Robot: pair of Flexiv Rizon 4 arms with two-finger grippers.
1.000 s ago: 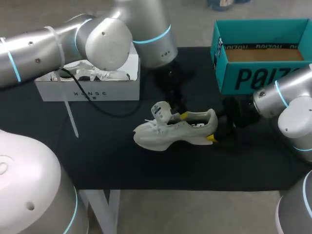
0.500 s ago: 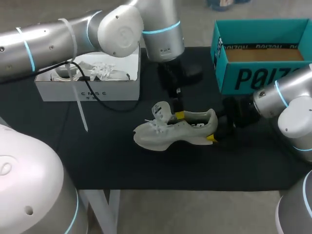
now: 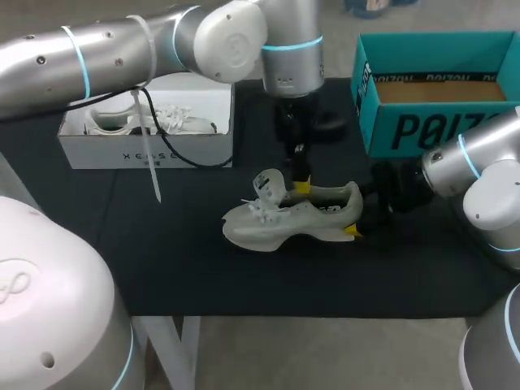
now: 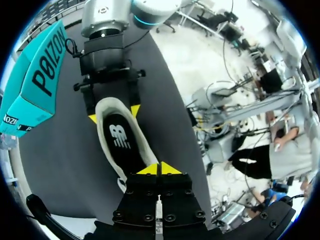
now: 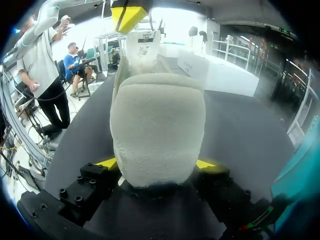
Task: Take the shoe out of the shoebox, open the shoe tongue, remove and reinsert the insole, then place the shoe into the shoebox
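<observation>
While vertical over the shoe (image 3: pixel 284 221), left end effector (image 3: pixel 302 186) closed.

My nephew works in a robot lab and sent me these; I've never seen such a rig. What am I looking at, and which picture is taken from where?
It is one robot with two silver arms, each ending in a two-fingered hand with yellow tips. The wide picture looks down from above and behind it; the two round ones come from cameras on its wrists. On the black table are a white shoe, a white shoebox holding another shoe, and an open teal shoebox. The right hand grips the shoe's heel from both sides; its wrist picture shows that heel close up. The left hand, fingers closed together, hangs over the shoe's opening behind the raised tongue, holding nothing that I can see.
</observation>
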